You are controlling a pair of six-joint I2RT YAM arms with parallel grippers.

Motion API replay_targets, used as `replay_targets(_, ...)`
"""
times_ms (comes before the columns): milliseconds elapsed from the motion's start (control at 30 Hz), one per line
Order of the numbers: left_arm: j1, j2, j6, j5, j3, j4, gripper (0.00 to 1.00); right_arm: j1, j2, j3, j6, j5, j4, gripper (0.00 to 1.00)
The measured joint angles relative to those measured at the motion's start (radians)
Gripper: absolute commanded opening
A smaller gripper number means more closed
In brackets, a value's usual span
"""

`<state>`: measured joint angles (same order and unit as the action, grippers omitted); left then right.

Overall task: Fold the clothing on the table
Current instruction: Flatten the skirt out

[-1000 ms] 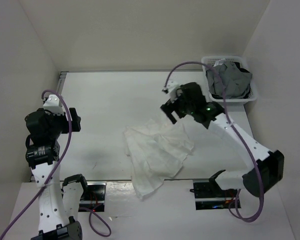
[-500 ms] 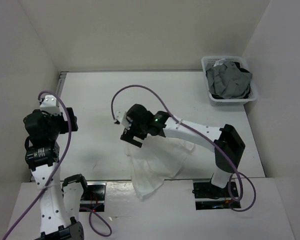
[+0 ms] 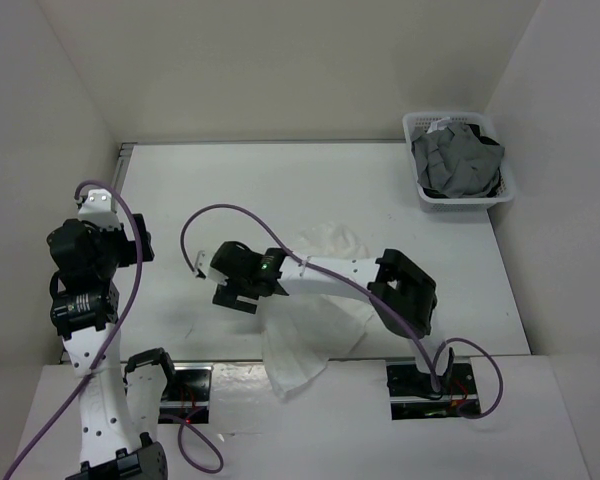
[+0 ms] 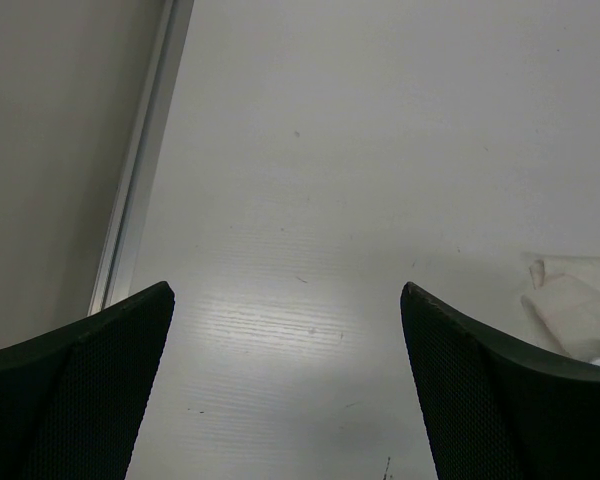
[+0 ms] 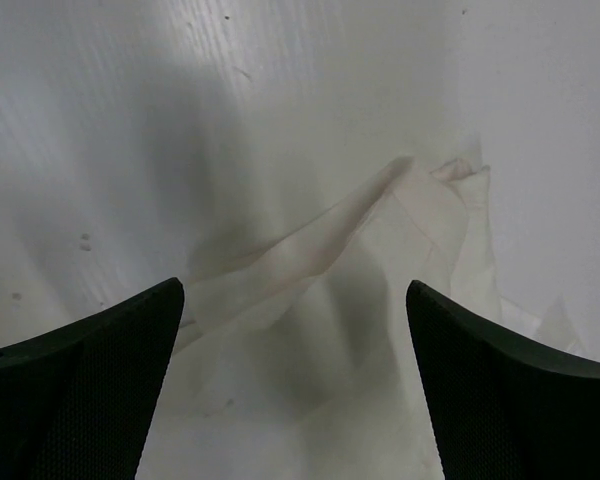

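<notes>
Skirt [image 3: 315, 340] lies rumpled at the table's [image 3: 230, 180] near edge from above; my right gripper [image 3: 232, 297] hangs over its left edge, my left gripper [image 3: 140, 245] well apart. Left wrist: jaws apart over bare tabletop. Right wrist: jaws apart above a fabric ridge. I judge I'm lining up a grasp; next, lower and pinch that edge.

The thin white pleated skirt [image 3: 312, 338] lay on the large flat white worktop [image 3: 240, 190], midway across and toward the near edge, with one corner past that edge. The right tool [image 3: 235, 300] hung over the skirt's left border. The left tool [image 3: 143, 245] was well apart to the left. In the far right corner, a small white plastic basket [image 3: 509, 186] held a crumpled grey garment [image 3: 455, 165].
</notes>
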<state>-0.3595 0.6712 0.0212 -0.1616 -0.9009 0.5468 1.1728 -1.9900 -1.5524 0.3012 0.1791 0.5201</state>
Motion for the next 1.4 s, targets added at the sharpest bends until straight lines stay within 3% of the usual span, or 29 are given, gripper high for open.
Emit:
replay_targets(400,0.000,0.000,0.000,0.000,0.000,-0.001,1.00,-0.019,-0.047,-0.009,0.014,0.111,-0.072,0.77)
replay_targets(567,0.000,0.000,0.000,0.001,0.000,-0.001,1.00,-0.043,-0.087,-0.012,0.020,0.122,-0.082,0.76)
replay_targets(700,0.000,0.000,0.000,0.000,0.000,-0.001,1.00,-0.056,-0.098,-0.012,0.025,0.129,-0.083,0.66)
replay_targets(800,0.000,0.000,0.000,0.000,0.000,-0.001,1.00,-0.065,-0.098,-0.012,0.035,0.132,-0.085,0.38)
replay_targets(833,0.000,0.000,0.000,0.001,0.000,-0.001,1.00,-0.068,-0.098,-0.012,0.036,0.133,-0.085,0.22)
replay_targets(933,0.000,-0.001,0.000,0.000,0.000,-0.001,1.00,-0.072,-0.098,-0.012,0.040,0.134,-0.085,0.01)
replay_targets(1233,0.000,-0.002,0.000,0.000,0.000,-0.001,1.00,-0.100,-0.084,-0.012,0.037,0.138,-0.057,0.00)
replay_targets(1400,0.000,-0.007,0.000,0.000,0.000,-0.001,1.00,-0.104,0.015,-0.052,0.034,0.115,-0.001,0.00)
